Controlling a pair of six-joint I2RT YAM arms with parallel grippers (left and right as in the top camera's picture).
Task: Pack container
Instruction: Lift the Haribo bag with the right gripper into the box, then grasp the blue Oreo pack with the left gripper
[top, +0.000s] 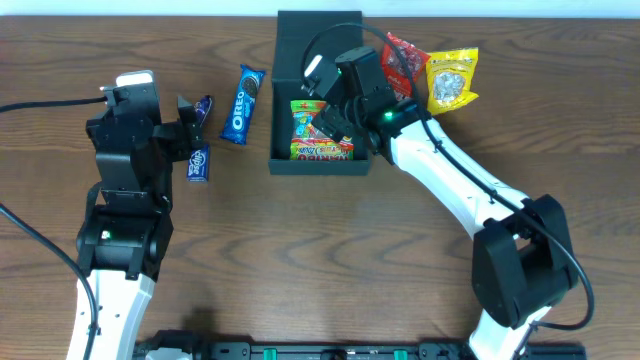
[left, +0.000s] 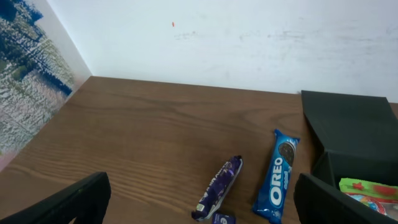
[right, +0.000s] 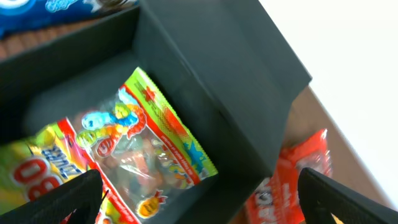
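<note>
Tabletop (top: 300, 260): dark brown wood grain. A plain white wall (left: 236, 43) runs along the far edge. A blue-and-white patterned panel (left: 31, 74) stands at the far left corner.

Container (top: 320, 166): sits at the middle of the far edge, lid (top: 300, 40) flipped up and back toward the wall. Inside, a green/yellow/red gummy packet (top: 310, 145) lies flat. The floor on the far side of it is bare.

Right hand (top: 335, 118): hangs over the container's right half, above the gummy packet. Jaws are spread wide, nothing between them. From overhead, the arm and wrist block the container's right wall. A black cable (top: 312, 42) loops across the lid.

Left hand (top: 182, 128): near the left edge, pointing toward the far edge. Jaws are wide apart and empty.

Other items, all on the tabletop:
- Oreo packet (top: 243, 104): between the left hand and the container, near the container's left wall, not touching it.
- Long purple packet (top: 204, 112): just beside the left fingertips. Cannot tell if it touches them.
- Small purple packet (top: 198, 162): just on the near side of the long one, close to the same hand.
- Red packet (top: 405, 62): right of the container, by the far edge, partly under the right arm.
- Yellow packet (top: 452, 80): overlaps the red packet's right side.

Another black cable (top: 40, 105) runs in from the left edge to the left arm.
</note>
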